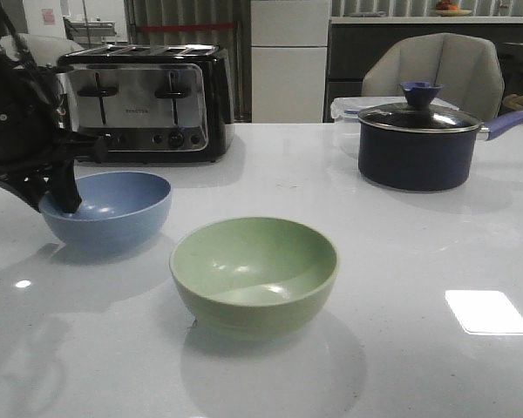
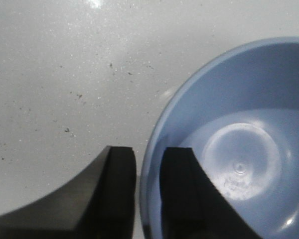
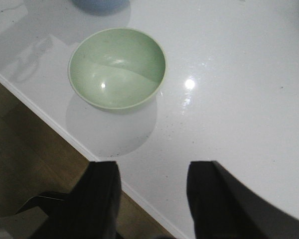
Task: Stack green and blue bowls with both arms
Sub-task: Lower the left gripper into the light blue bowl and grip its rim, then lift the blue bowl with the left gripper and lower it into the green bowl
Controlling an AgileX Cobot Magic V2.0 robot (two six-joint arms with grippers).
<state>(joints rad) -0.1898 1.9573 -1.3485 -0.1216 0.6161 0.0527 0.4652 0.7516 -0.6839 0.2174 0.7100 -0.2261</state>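
Note:
The dusty blue bowl [image 1: 113,213] sits at the left of the white table. My left gripper [image 1: 63,202] straddles its left rim, one finger inside and one outside, closed narrowly on the wall. The left wrist view shows the bowl [image 2: 239,149] with the rim between the fingers of the gripper [image 2: 148,155]. The sage green bowl [image 1: 254,272] stands upright and empty at the table's front middle, apart from the blue one. My right gripper [image 3: 152,172] is open and empty, hovering over the table's front edge, with the green bowl [image 3: 117,67] well ahead of it. It is out of the front view.
A dark blue lidded saucepan [image 1: 418,144] stands at the back right, its handle [image 1: 510,122] pointing right. A black and silver toaster [image 1: 144,104] stands at the back left, behind the blue bowl. The table's front edge [image 3: 65,130] drops to a brown floor.

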